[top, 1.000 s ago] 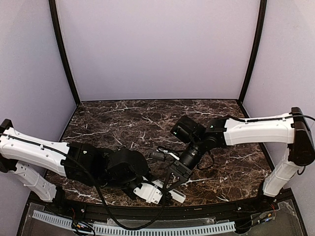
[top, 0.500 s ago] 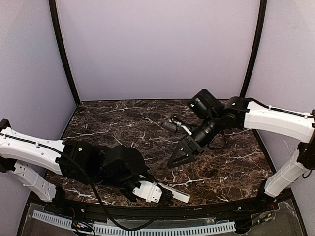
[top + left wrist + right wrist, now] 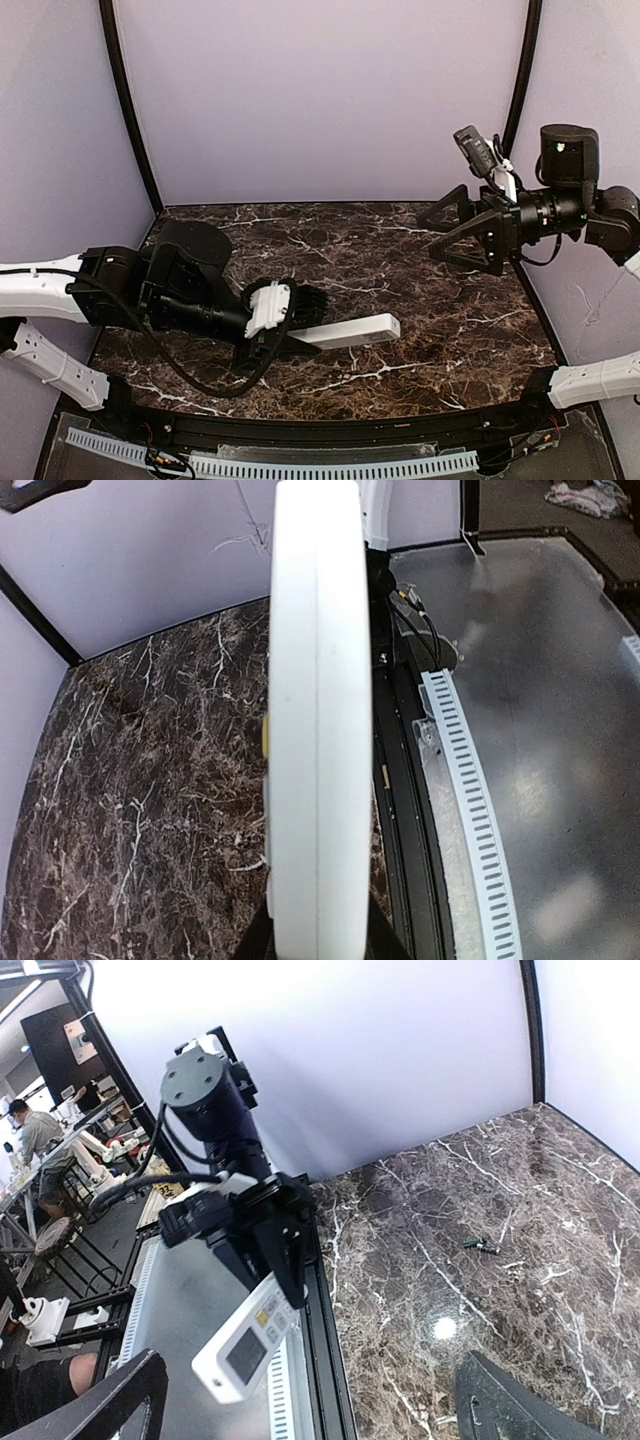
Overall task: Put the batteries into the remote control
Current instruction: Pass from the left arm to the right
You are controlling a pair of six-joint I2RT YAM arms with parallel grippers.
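Note:
The remote control (image 3: 347, 331) is a slim white bar held level above the marble, pointing right. My left gripper (image 3: 288, 328) is shut on its left end. The left wrist view shows the remote (image 3: 315, 720) edge-on, with a dark finger on each side at the bottom. In the right wrist view its dark window and buttons (image 3: 243, 1347) face the camera, below the left gripper (image 3: 285, 1250). My right gripper (image 3: 433, 234) hangs high at the right, open and empty. The batteries lie on the marble, small and dark in the right wrist view.
The dark marble table (image 3: 420, 300) is walled in lavender, with black corner posts (image 3: 128, 110) on both sides. A black rail and a white slotted cable strip (image 3: 330, 466) run along the near edge. Beyond that edge is a grey metal surface (image 3: 540, 730).
The right gripper let go and opened wide, and its arm lifted away from the remote to the far right. The left arm raised the remote from the near edge and swung it level.

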